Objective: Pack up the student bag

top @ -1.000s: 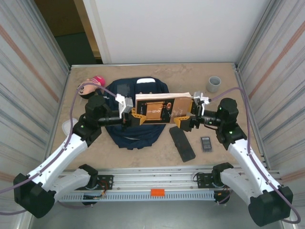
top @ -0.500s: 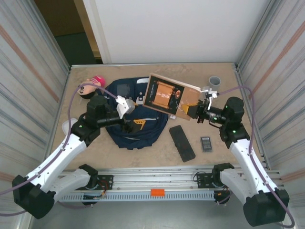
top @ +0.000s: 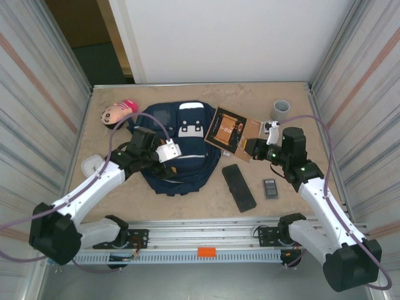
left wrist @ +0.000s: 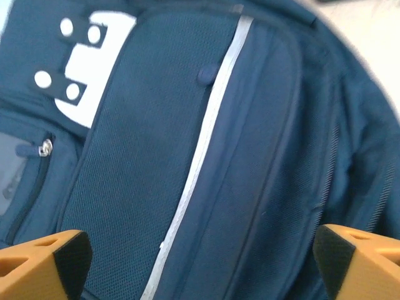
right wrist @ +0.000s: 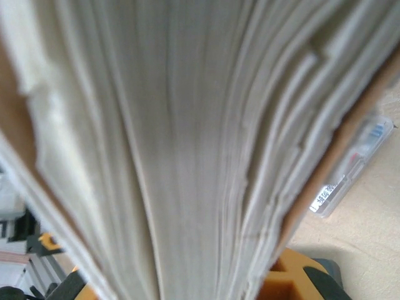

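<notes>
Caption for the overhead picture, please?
Right end effector holds a brown book beside the navy backpack; left end effector open over it.

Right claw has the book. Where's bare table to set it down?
Bare table runs along the near edge between the student bag and the rail, and at the far edge between the bag's top and the grey cup, behind the held book. Crowded right of the bag: black case and small device lie there.

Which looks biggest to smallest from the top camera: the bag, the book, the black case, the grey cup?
1. bag
2. book
3. black case
4. grey cup
The book is held up, probably nearer the camera, so it may look a little oversized; the order still seems clear.
</notes>
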